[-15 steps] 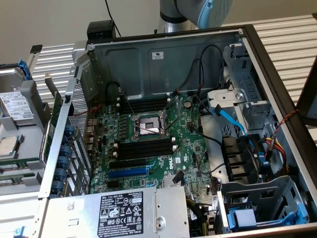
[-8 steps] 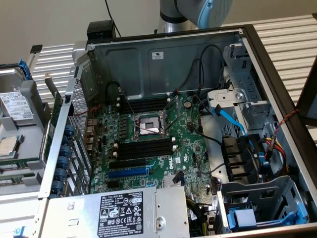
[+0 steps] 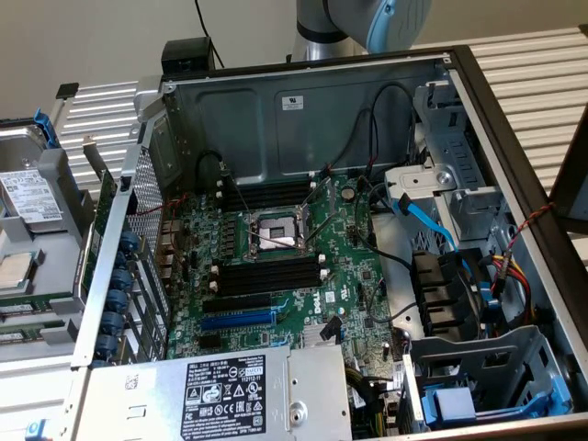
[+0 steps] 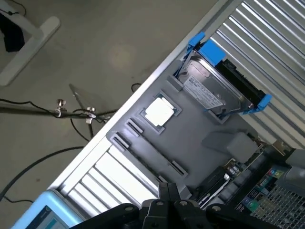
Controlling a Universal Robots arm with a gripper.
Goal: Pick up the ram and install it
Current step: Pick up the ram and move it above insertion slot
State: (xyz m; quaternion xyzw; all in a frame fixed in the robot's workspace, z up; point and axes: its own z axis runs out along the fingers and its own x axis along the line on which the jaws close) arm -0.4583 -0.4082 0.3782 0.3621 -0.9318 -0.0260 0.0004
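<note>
Starting with the exterior view, an open computer case (image 3: 303,110) sits on a ribbed white surface (image 3: 537,55) with its green motherboard (image 3: 354,266) facing up. The processor socket (image 3: 276,230) is at the middle of the board. Long black memory slots (image 3: 266,276) lie just on its near side, and a further bank (image 3: 266,195) lies on its far side. A blue expansion slot (image 3: 237,321) lies nearer still, close to the grey power supply (image 3: 303,404). A blue cable (image 3: 418,216) crosses the drive area on the exterior view's right. The robot arm (image 3: 363,23) stands behind the case's back wall.

Outside the case, on the exterior view's left, a grey tray (image 3: 64,234) carries a hard drive (image 3: 28,197) and a processor chip (image 3: 14,271). Just nearer than the chip lies a thin green strip, seemingly the ram (image 3: 41,300). It stands on edge in holders on the tray and close to the case's perforated side wall.

Turning to the wrist view, the camera looks down on the tray (image 4: 205,138). The hard drive (image 4: 214,93) sits in a blue bracket, and the chip (image 4: 161,112) rests in its own recess, apart from the drive. The black gripper (image 4: 169,195) hangs over the tray's edge, its fingers pressed together with nothing between them. A dark thin stick lies near the fingertips on the case side, and whether it is the ram I cannot tell. Cables (image 4: 47,157) trail over the floor beyond the tray.
</note>
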